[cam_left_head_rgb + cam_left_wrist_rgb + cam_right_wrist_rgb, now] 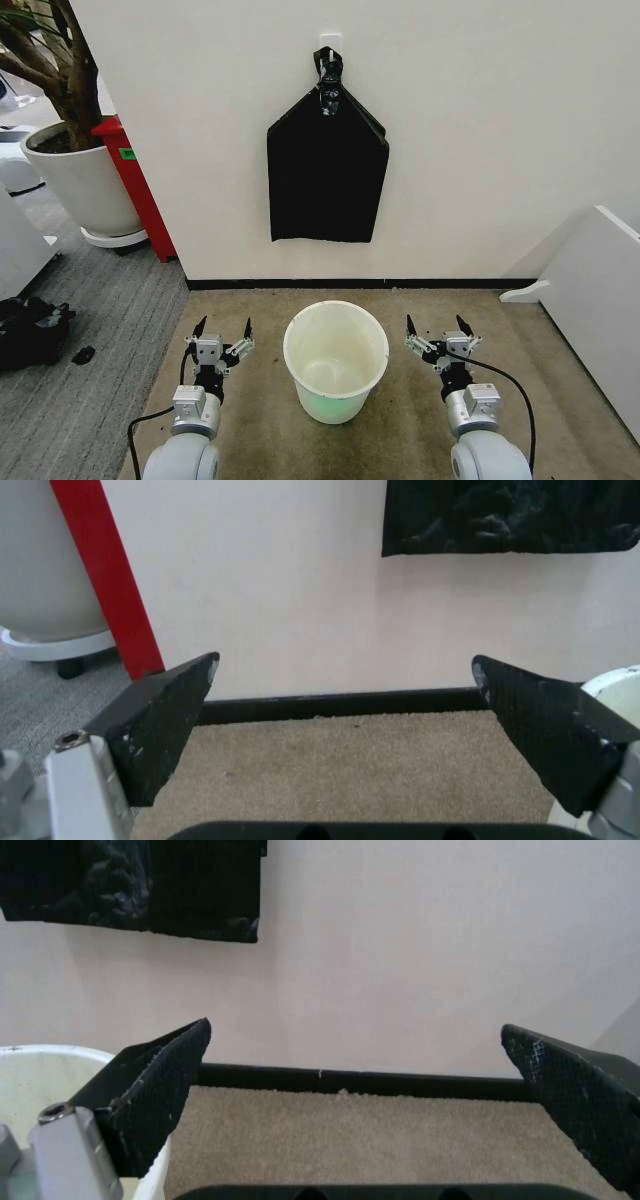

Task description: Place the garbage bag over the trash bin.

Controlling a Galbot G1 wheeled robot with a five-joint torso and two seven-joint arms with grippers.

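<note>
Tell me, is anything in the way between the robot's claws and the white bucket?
No, nothing visible. The trash bin stands on bare carpet between the open left gripper and the open right gripper. The black bundle hangs on the wall behind it.

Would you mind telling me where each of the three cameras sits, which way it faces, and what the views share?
Head view: high on the robot, looking forward and down at the trash bin on carpet, the black bag hanging on the wall, left gripper and right gripper open either side.
Left wrist view: low on the left arm, facing the wall between its own open fingers.
Right wrist view: low on the right arm, facing the wall; own fingers, bin rim.
Shared: both wrist views catch the bag's lower edge and the baseboard.
</note>
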